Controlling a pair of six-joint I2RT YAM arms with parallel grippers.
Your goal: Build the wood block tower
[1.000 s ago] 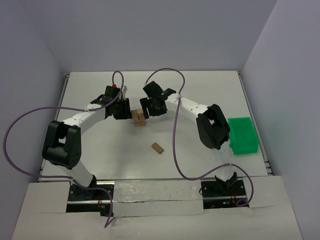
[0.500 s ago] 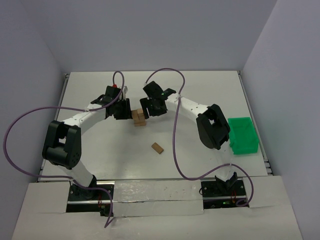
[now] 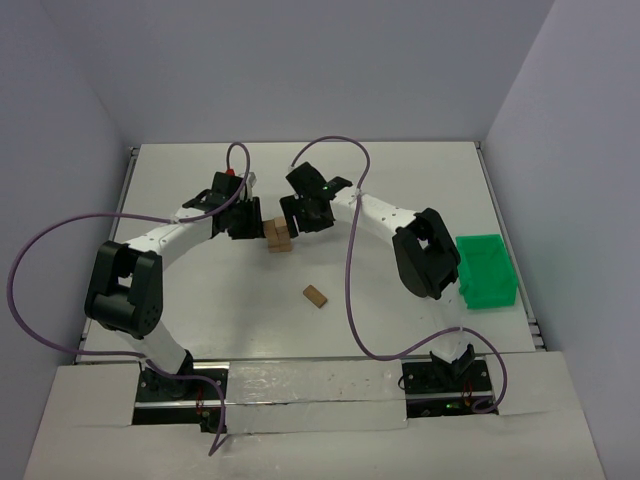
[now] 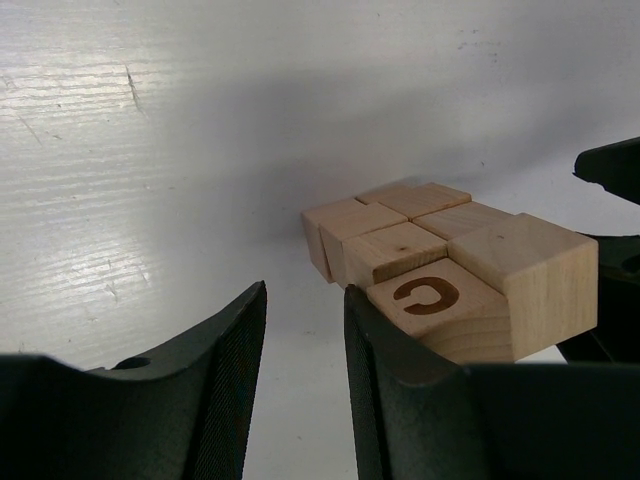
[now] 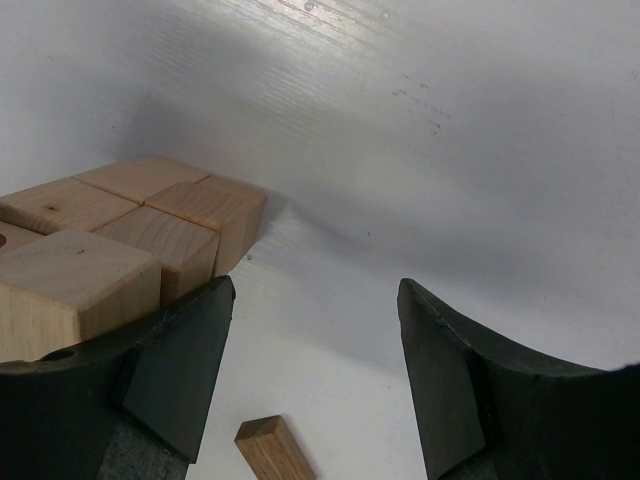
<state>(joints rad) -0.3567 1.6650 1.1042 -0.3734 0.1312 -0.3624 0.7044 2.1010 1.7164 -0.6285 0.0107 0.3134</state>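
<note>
The wood block tower [image 3: 278, 236] is an upright stack of light-brown blocks at mid table, with one cube on top. In the left wrist view the stack [image 4: 420, 245] includes a block marked with a brown "C" [image 4: 428, 297]. My left gripper [image 3: 251, 224] sits just left of the stack; its jaws [image 4: 305, 300] stand a little apart with nothing between them, and the right finger [image 4: 400, 380] lies against the "C" block. My right gripper [image 3: 296, 222] sits just right of the stack [image 5: 130, 235], open wide [image 5: 315, 300] and empty, its left finger [image 5: 180, 360] against the blocks.
A loose darker wooden block [image 3: 316, 296] lies on the white table nearer the arms; it also shows in the right wrist view [image 5: 272, 450]. A green plastic bin [image 3: 485, 270] stands at the table's right edge. Purple cables loop over both arms.
</note>
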